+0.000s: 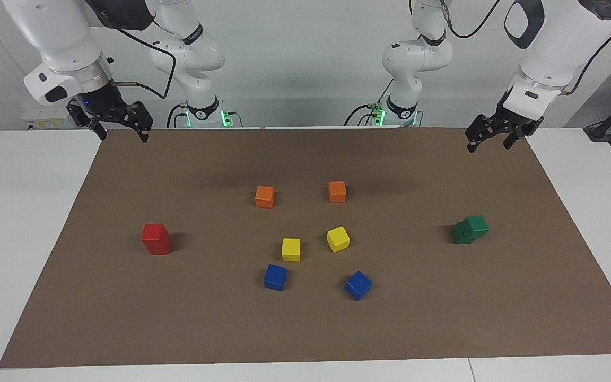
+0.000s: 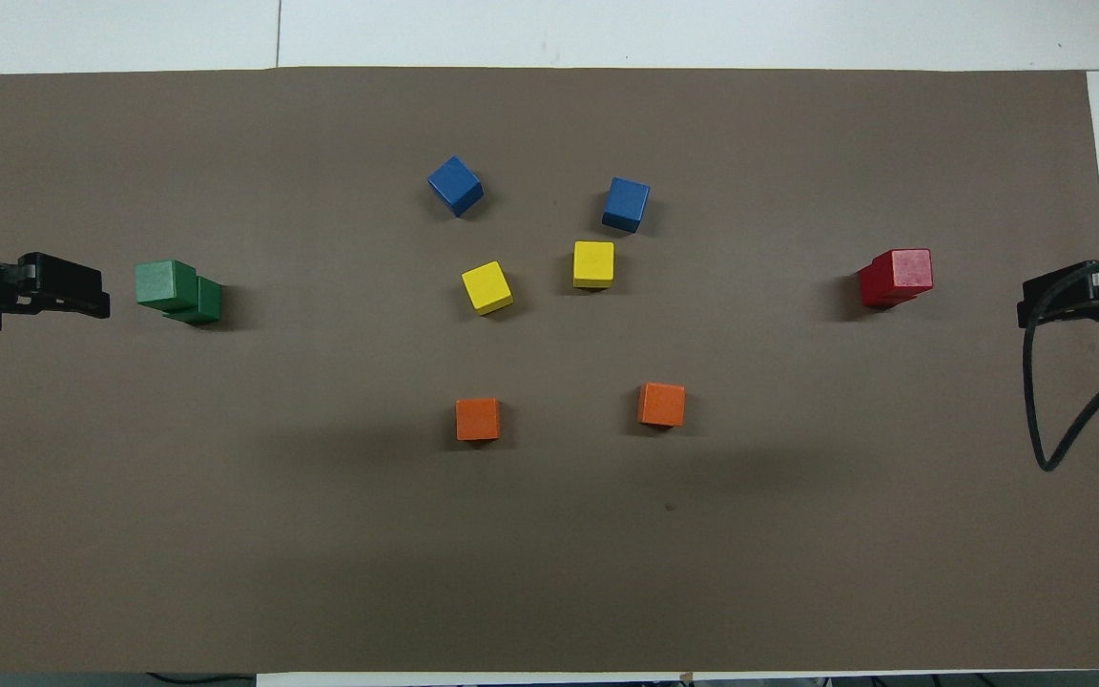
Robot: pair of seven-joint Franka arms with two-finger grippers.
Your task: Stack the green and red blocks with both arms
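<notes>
Green stack (image 1: 470,229) at left arm's end of counter, upper cube skewed on lower. Left tool (image 1: 488,138) open, empty, raised over mat edge, nearer it. Red stack (image 1: 156,239) at right arm's end; right tool (image 1: 120,126) open, empty. Both stacks look done.

You have a brown mat (image 1: 305,329) covering most of the table, with a wide bare strip along its edge farthest from the robots and almost none nearest them. In the middle stands a loose cluster of six single cubes: two orange cubes (image 1: 264,197) nearest the robots, two yellow cubes (image 1: 291,249) next, two blue cubes (image 1: 275,277) farthest; narrow gaps separate them. A red stack (image 1: 156,239) of two stands alone toward the right arm's end, and a green stack (image 1: 470,229), its top cube offset, toward the left arm's end. Broad open mat lies between each stack and the central cluster.
</notes>
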